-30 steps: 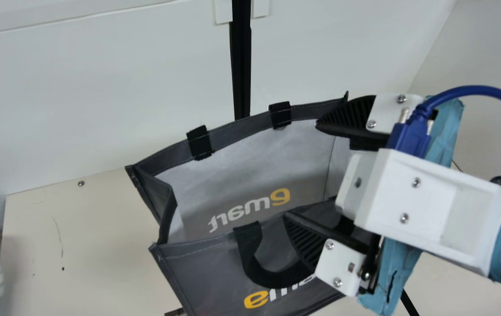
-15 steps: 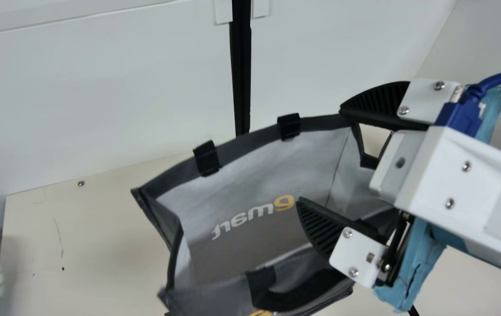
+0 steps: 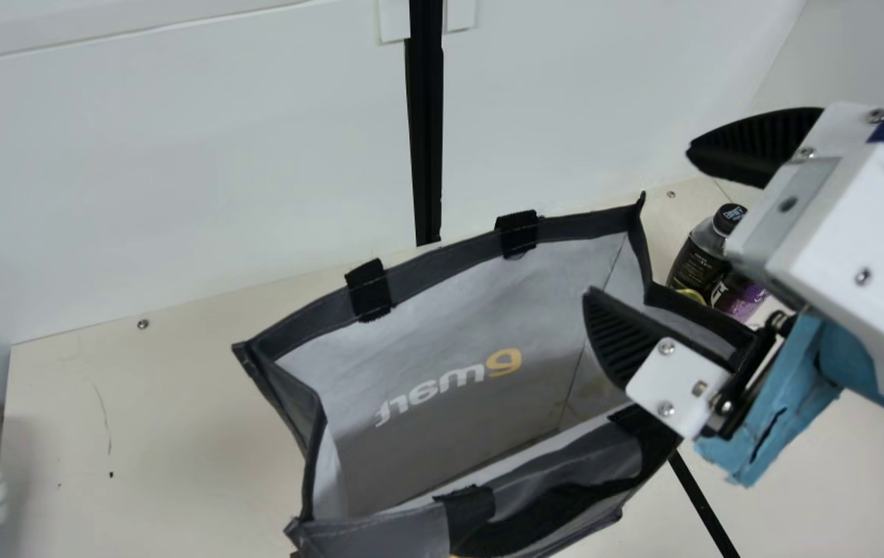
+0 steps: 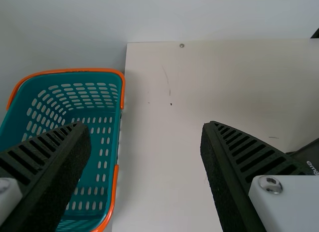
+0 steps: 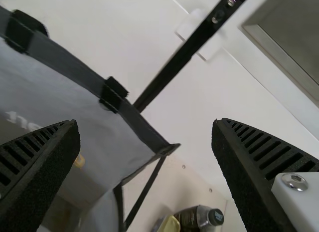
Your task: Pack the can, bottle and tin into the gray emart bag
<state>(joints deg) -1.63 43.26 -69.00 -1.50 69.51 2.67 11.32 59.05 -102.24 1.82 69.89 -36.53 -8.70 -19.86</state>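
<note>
Table (image 3: 139,434), cream, lies under everything we log. Next in size we note the gray emart bag (image 3: 449,318), center of the main view, mouth gaping into a lopsided many-cornered shape. We record a darker gray band along the rim, two black handle tabs stitched on its far wall, and a black strap drooping on the near one. Lining is pale and slightly sheeny, darkening lower down; white and yellow lettering reads mirrored there. One side wall creases inward, and the near wall buckles toward the right end.

Teal basket (image 4: 117,142), slotted, orange-handled, sits beside the table's edge at our left.

Right gripper (image 3: 638,222): released, ribbed fingers spread wide, the lower one across the bag's mouth as the main view has it; contact with the cloth we cannot tell. Left gripper (image 4: 145,124): released as well, fingers well apart.

Bottle (image 3: 697,263) is on the table outside the bag, beyond its right end: black cap, clear shoulder, dark label with small pale and red print. Close by it we see a purple container (image 3: 740,301), partly hidden by the arm, and a yellow-topped container (image 3: 691,296), mostly behind the bag's rim. Which is can, which tin, we cannot tell.
</note>
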